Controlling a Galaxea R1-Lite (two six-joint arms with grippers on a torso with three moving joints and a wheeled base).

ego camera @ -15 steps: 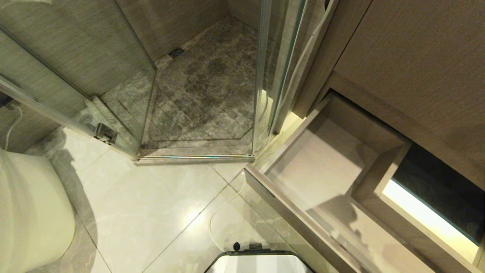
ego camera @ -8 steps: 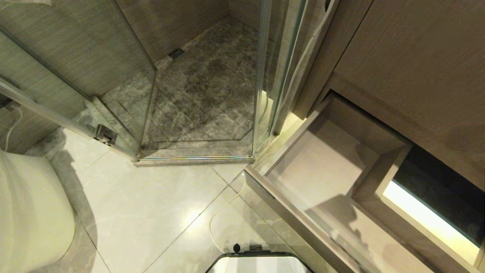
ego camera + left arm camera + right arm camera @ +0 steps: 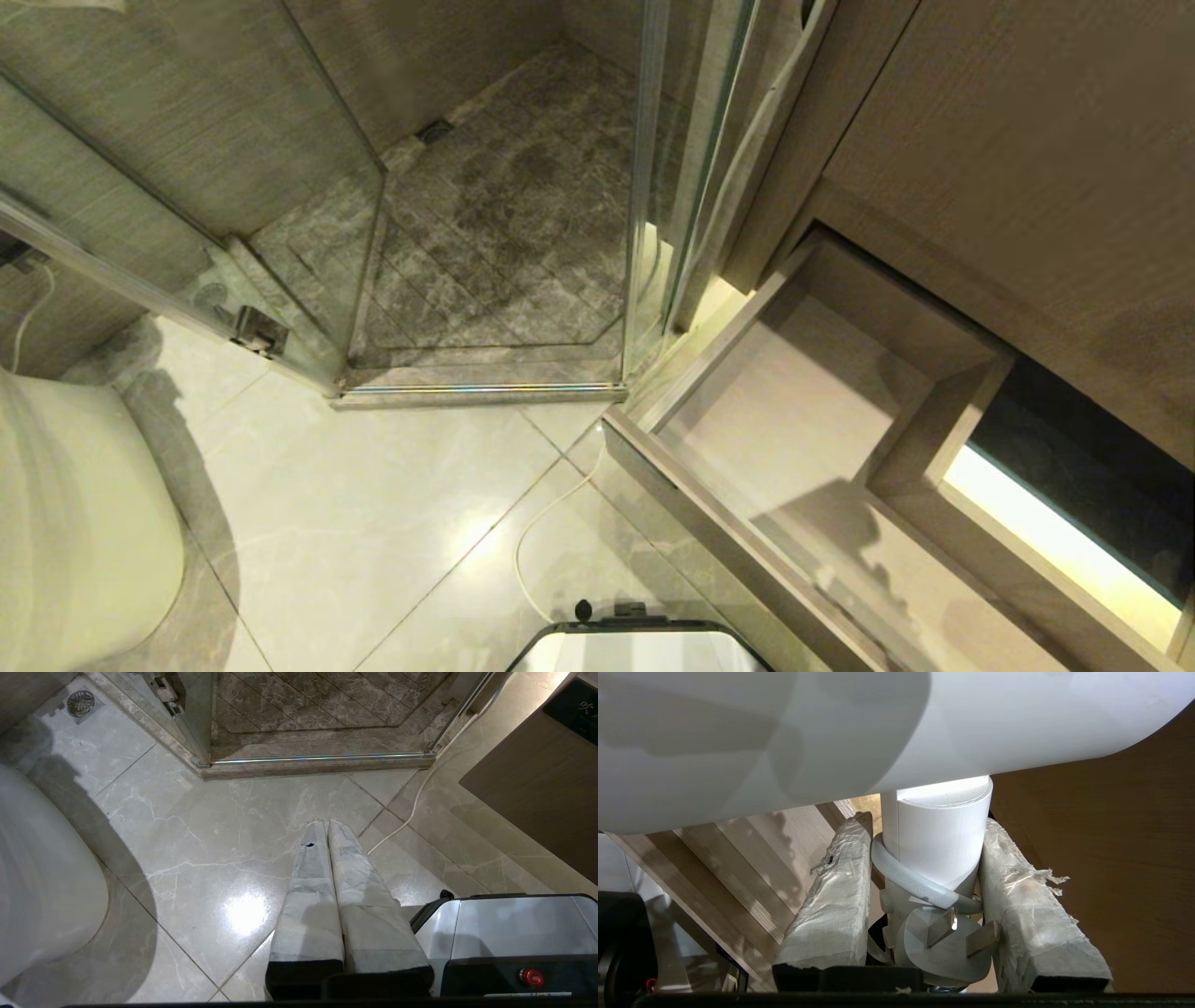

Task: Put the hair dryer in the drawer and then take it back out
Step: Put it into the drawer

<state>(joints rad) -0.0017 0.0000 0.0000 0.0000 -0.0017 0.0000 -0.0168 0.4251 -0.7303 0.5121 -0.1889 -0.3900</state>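
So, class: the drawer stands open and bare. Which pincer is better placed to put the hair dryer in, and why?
Right. The right pincer is shut on the hair dryer handle beside the drawer; the left pincer is shut, holding nothing, over the floor.

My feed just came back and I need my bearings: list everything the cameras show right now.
hair dryer: one, white, handle clamped in the right gripper, cord and plug bunched between the fingers
drawer: one, light-brown wood grain, pulled open at right, visible part holds nothing
shower enclosure: one, glass walls, grey tiled floor, ahead
floor drain: one, round metal, in the floor tiles
toilet: one, white, far left
loose cord: one, white, across the pale floor tiles
robot base: silver, bottom centre
left gripper: shut, empty, over the floor
right gripper: on the dryer handle
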